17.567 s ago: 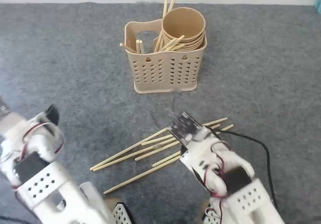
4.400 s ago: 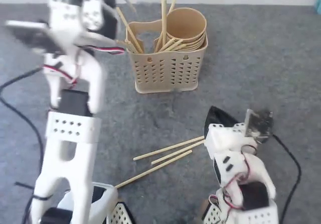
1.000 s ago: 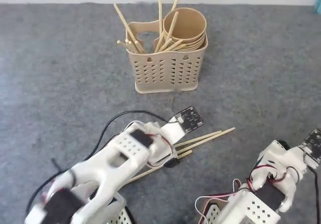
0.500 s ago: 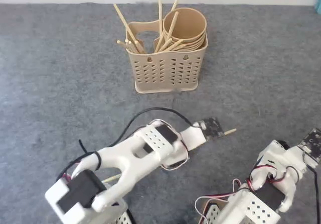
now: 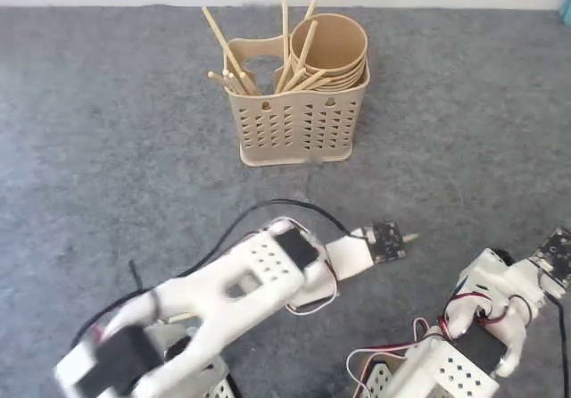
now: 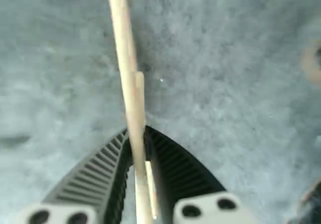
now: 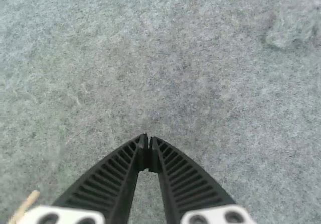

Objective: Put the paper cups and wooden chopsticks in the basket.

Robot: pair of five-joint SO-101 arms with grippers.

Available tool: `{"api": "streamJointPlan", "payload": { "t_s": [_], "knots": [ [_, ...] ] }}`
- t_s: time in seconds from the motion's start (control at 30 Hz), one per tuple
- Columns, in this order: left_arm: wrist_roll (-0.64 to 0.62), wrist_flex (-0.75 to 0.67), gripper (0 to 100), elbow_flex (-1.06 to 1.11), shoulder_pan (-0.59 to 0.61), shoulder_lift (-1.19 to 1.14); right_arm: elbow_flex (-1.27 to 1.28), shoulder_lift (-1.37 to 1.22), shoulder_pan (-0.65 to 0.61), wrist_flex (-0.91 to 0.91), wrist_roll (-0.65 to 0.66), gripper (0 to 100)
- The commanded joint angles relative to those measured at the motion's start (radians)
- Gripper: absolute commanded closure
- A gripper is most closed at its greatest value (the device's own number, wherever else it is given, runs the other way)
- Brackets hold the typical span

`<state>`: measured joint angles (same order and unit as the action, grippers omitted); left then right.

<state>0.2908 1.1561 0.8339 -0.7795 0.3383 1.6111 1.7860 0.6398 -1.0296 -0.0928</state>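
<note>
- High view: the basket point(image 5: 299, 121) stands upright on the gray mat point(image 5: 107, 130), in the far middle of the table.
- The paper cups point(image 5: 327, 45) sit stacked one inside the other in the right part of the basket.
- The chopsticks in the basket point(image 5: 227, 50) poke up over its rim. Most are in the left part, and a few lean on the cups.
- The left arm point(image 5: 259, 273) goes from the near left corner to the middle of the mat. Its end is on the near side of the basket, well apart from it.
- A small stick tip point(image 5: 409, 236) pokes out to the right, just past the end of that arm.
- In the left wrist view, the left gripper point(image 6: 138, 133) is squeezed shut on the held chopsticks point(image 6: 125, 73).
- The sticks run between the two black fingers point(image 6: 108, 156) and out past their tips, over the mat.
- It looks like two sticks lying close together, and one ends shorter than the other.
- The right arm point(image 5: 500, 309) sits folded in the near right corner, well apart from the basket and from the left arm.
- In the right wrist view, the right gripper point(image 7: 149, 143) is closed tight with nothing in it. Its two tips touch, and gray mat lies under them.
- A pale stick end point(image 7: 22, 206) shows by that gripper's base. I cannot tell which stick it is.
</note>
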Motion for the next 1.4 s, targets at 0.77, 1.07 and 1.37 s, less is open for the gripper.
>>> {"api": "streamJointPlan", "payload": {
  "t_s": [0.77, 1.07, 1.37],
  "knots": [
    [-0.267, -0.416, 99, -0.127, 0.436, 0.936, 0.002, -0.004, -0.012, -0.008, 0.014, 99.2],
    [-0.269, -0.901, 99, -0.116, 0.436, 0.898, 0.003, -0.004, -0.036, -0.01, 0.014, 99.2],
    [-0.269, -1.171, 99, -0.229, 0.535, 0.591, 0.003, -0.004, -0.036, -0.01, 0.014, 99.2]
  ]
}}
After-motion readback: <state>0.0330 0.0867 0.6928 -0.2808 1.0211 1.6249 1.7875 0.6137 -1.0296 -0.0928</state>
